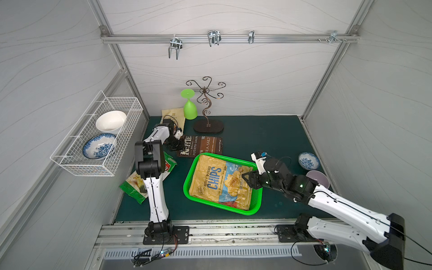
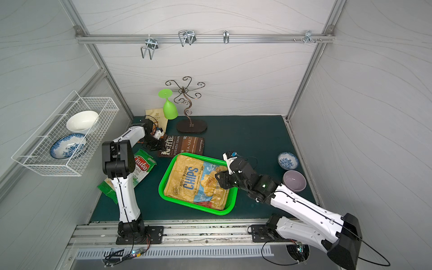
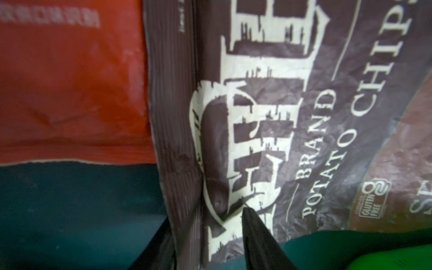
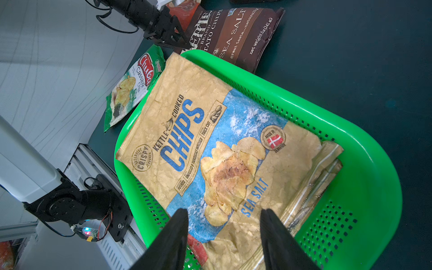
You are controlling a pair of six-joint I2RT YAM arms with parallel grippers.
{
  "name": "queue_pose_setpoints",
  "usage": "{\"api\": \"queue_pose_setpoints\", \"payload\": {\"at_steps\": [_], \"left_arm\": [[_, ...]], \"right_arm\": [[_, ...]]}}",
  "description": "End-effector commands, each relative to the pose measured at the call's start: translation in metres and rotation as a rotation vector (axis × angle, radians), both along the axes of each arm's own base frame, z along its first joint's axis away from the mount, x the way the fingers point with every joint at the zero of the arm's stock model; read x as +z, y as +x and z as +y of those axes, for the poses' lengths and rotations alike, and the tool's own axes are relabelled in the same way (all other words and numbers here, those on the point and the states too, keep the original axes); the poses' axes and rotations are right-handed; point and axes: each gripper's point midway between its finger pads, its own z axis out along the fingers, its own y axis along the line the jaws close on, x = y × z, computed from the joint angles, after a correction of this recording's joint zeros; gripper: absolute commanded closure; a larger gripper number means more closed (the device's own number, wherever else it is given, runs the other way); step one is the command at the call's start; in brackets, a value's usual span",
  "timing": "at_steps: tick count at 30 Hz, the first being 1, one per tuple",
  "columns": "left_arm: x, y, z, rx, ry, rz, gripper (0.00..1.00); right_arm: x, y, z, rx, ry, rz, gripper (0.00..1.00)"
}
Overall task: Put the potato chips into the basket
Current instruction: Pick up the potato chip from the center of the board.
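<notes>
The green basket (image 1: pixel 186 184) (image 2: pixel 161 184) (image 4: pixel 374 187) sits mid-table with a tan CHIPS bag (image 1: pixel 215 180) (image 2: pixel 191 180) (image 4: pixel 187 131) lying flat in it. My right gripper (image 1: pixel 245 180) (image 2: pixel 218 177) (image 4: pixel 224 210) hovers open over that bag's near end, holding nothing. Behind the basket lies the brown Kettle bag (image 1: pixel 203 146) (image 2: pixel 187 146) (image 3: pixel 304 117) (image 4: pixel 233 30). My left gripper (image 1: pixel 176 146) (image 2: pixel 155 146) (image 3: pixel 205 214) is at its sealed edge, one finger on each side, jaws still apart. A red-orange bag (image 3: pixel 70 81) lies beside it. A green-white Cassava Chips bag (image 1: pixel 169 163) (image 4: pixel 140 79) lies under the left arm.
A cream bag (image 1: pixel 174 115) leans at the back left by an upturned green goblet (image 1: pixel 189 107) and a metal scroll stand (image 1: pixel 207 109). A blue-patterned bowl (image 1: pixel 308 160) and a lilac bowl (image 1: pixel 318 178) sit at the right. A white wire rack (image 1: pixel 98 140) hangs on the left wall.
</notes>
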Motion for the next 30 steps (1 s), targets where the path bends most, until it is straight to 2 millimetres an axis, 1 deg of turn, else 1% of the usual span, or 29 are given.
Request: {"api": "queue_pose_setpoints", "payload": {"at_steps": [1,5,10,14,15,20,22,23,27,30], "left_arm": [[0.002,0.0,-0.007,-0.015,-0.048,0.0,0.57],[-0.006,0.0,-0.005,-0.009,-0.033,0.008,0.57],[-0.009,-0.001,-0.005,-0.009,-0.032,0.012,0.58],[-0.008,-0.002,-0.005,-0.012,-0.033,0.011,0.69],[-0.008,-0.002,-0.005,-0.012,-0.033,0.009,0.7],[-0.004,-0.003,-0.005,-0.02,-0.029,-0.008,0.9],[0.001,-0.003,-0.005,-0.021,-0.028,-0.019,0.98],[0.003,-0.003,-0.005,-0.021,-0.03,-0.022,1.0],[0.019,-0.006,-0.009,-0.028,-0.045,-0.053,1.0],[0.04,-0.008,-0.012,-0.032,-0.06,-0.096,1.0]], "right_arm": [[0.008,0.003,-0.001,-0.009,0.003,-0.012,0.47],[0.01,0.003,0.0,-0.007,0.005,-0.014,0.47],[0.011,0.003,0.0,-0.003,0.003,-0.015,0.47],[0.01,0.003,0.0,-0.005,0.002,-0.014,0.47],[0.01,0.003,0.0,-0.004,0.004,-0.015,0.47],[0.008,0.002,0.0,-0.005,0.006,-0.011,0.47],[0.007,0.002,0.0,-0.004,0.009,-0.009,0.47],[0.008,0.002,0.0,-0.003,0.011,-0.009,0.47],[0.008,0.002,0.0,-0.004,0.012,-0.013,0.47],[0.007,0.001,-0.002,-0.006,0.01,-0.015,0.47]]}}
